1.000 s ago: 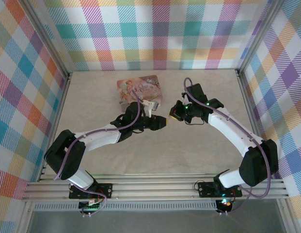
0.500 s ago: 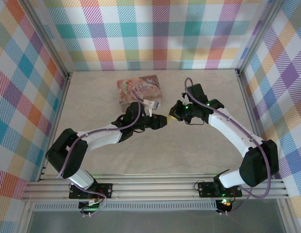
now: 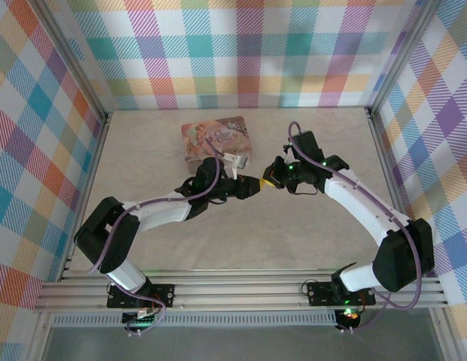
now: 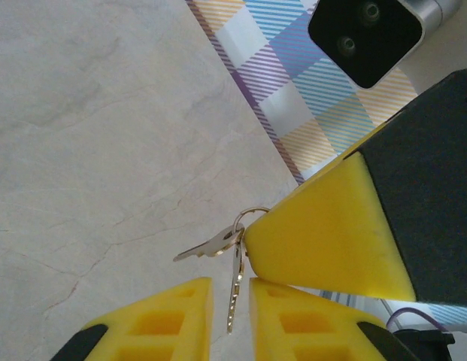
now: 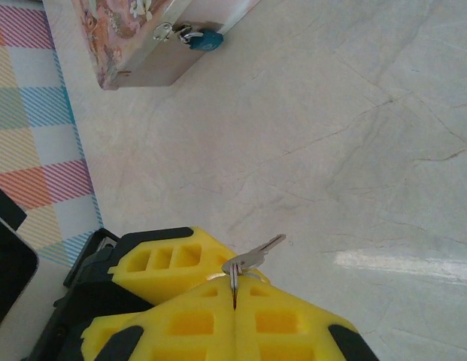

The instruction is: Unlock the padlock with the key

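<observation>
Evidently the right gripper (image 5: 233, 297), clamped shut on the key ring (image 4: 252, 212), hangs a key (image 4: 235, 280) between the left gripper's (image 4: 230, 301) narrowly parted fingers, seemingly for a handover grip.

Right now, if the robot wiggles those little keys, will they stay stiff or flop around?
Probably flop: the two keys hang loose on a thin ring, pointing different ways, so they'd likely swing. Each key looks like stiff metal, so it shouldn't bend. They look small and thin, so probably light.
</observation>
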Robot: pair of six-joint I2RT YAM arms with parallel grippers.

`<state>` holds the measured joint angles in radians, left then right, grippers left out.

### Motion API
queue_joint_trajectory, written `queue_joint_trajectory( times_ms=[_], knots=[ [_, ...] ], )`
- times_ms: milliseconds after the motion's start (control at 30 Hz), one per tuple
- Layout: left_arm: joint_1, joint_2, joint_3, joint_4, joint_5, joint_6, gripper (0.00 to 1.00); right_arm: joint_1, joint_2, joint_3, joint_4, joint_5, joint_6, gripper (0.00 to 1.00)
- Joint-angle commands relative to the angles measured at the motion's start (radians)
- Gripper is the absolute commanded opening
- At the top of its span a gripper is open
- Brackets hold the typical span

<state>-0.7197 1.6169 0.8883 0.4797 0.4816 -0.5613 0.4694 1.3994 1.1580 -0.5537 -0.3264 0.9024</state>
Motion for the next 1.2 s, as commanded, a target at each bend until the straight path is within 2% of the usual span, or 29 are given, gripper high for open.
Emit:
queue_joint_trajectory(
  times_ms=[0,67,200,267,300,433,533,600,700,867,933,1033,1167],
  knots=[
    [-0.015,0.017,0.031,0.044,0.028,-0.003,0.17,-0.01,-0.03,-0.009,0.027,-0.032,0.031,0.0],
    [-0.015,0.016,0.032,0.04,0.03,-0.003,0.14,-0.015,-0.033,-0.014,0.039,-0.044,0.049,0.0],
    [-0.014,0.009,0.047,-0.006,0.024,0.01,0.01,-0.02,-0.037,-0.017,0.049,-0.055,0.062,0.0],
    [-0.015,-0.011,0.066,-0.079,0.007,0.042,0.0,-0.022,-0.044,-0.017,0.05,-0.055,0.053,0.0],
    [-0.013,-0.018,0.08,-0.132,0.003,0.065,0.0,-0.026,-0.049,-0.018,0.049,-0.053,0.046,0.05],
    [0.017,-0.038,0.185,-0.423,0.044,0.203,0.0,-0.102,-0.094,-0.031,0.025,-0.087,0.021,0.43],
    [0.083,-0.03,0.249,-0.615,0.15,0.275,0.0,-0.219,-0.152,-0.051,0.028,-0.154,-0.041,0.5],
    [0.113,-0.024,0.313,-0.763,0.196,0.345,0.0,-0.258,-0.2,-0.058,0.044,-0.156,-0.139,0.51],
    [0.132,-0.007,0.44,-1.007,0.242,0.482,0.0,-0.259,-0.265,-0.093,0.138,-0.184,-0.349,0.49],
    [0.144,0.009,0.603,-1.246,0.291,0.613,0.0,-0.197,-0.309,-0.153,0.235,-0.232,-0.685,0.46],
    [0.143,-0.001,0.629,-1.286,0.302,0.65,0.0,-0.187,-0.309,-0.156,0.254,-0.304,-0.785,0.45],
    [0.143,-0.042,0.632,-1.302,0.326,0.723,0.0,-0.187,-0.286,-0.131,0.275,-0.489,-0.875,0.43],
    [0.143,-0.069,0.655,-1.354,0.34,0.814,0.0,-0.178,-0.209,-0.061,0.256,-0.703,-0.905,0.41]
  ],
)
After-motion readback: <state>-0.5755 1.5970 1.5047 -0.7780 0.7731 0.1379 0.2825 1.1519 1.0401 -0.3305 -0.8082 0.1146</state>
